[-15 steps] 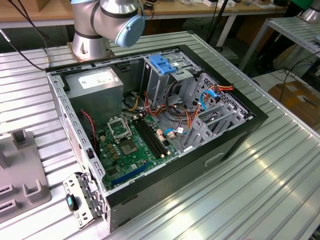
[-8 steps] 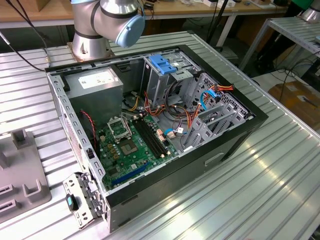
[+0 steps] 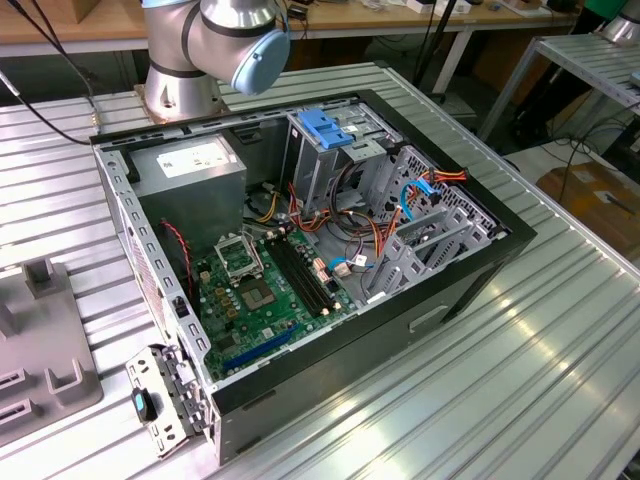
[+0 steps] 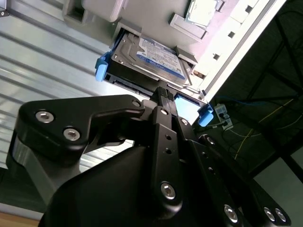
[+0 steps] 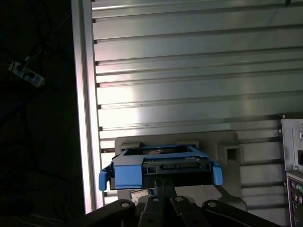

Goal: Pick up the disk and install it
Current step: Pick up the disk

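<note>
The disk (image 4: 151,56) is a silver-black drive with a white and blue label and blue side rails. It lies in a grey holder (image 4: 182,23) on the ribbed metal table. In the first wrist view I see the disk (image 5: 161,166) end-on, with its blue rails at both sides. My gripper (image 4: 163,91) has its fingers together at the middle of the disk's near end. In the first wrist view the gripper (image 5: 163,183) sits just under that end. I cannot tell whether the tips pinch any part of it. The open computer case (image 3: 480,265) lies on its side in the exterior view.
Inside the case are a green motherboard (image 3: 265,290), a grey power-supply box (image 3: 190,170), a metal cage with a blue top (image 3: 325,130) and grey drive bays (image 3: 430,235) with loose cables. Grey fixtures (image 3: 40,370) stand at the exterior view's left. The arm's base (image 3: 185,85) rises behind the case.
</note>
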`<state>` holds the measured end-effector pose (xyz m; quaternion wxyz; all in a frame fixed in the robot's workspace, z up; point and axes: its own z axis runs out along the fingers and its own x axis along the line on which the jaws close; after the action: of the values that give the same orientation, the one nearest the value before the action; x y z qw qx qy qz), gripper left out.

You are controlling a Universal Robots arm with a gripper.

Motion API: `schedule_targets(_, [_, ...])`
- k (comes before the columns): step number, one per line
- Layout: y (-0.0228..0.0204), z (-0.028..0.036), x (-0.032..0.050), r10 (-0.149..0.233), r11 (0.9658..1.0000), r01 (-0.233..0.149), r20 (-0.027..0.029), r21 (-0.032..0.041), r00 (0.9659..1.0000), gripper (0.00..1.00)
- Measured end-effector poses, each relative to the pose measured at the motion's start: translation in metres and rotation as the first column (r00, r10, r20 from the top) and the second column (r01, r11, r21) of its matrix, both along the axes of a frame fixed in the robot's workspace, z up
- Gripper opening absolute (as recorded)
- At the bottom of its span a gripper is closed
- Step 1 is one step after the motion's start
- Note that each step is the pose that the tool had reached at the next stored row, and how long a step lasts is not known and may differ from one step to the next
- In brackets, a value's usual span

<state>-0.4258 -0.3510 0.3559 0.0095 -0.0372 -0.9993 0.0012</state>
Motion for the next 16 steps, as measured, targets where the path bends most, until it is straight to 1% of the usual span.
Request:
schedule_targets(9, [0.0000, -0.0003, 0.0000, 0.003, 1.0000, -0.003, 0.0000, 0.0000, 1.0000, 0.11])
schedule_targets(11, [0.0000, -0.0003, 0.0000, 0.016, 0.9999, -0.016, 0.0000, 0.0000, 0.9999, 0.11])
schedule_targets(14, [0.0000, -0.0004, 0.0000, 0.067, 0.9977, -0.067, 0.0001, 0.0001, 0.9977, 0.11])
schedule_targets(16, [0.0000, -0.0003, 0.0000, 0.076, 0.9971, -0.076, 0.0000, 0.0000, 0.9971, 0.11])
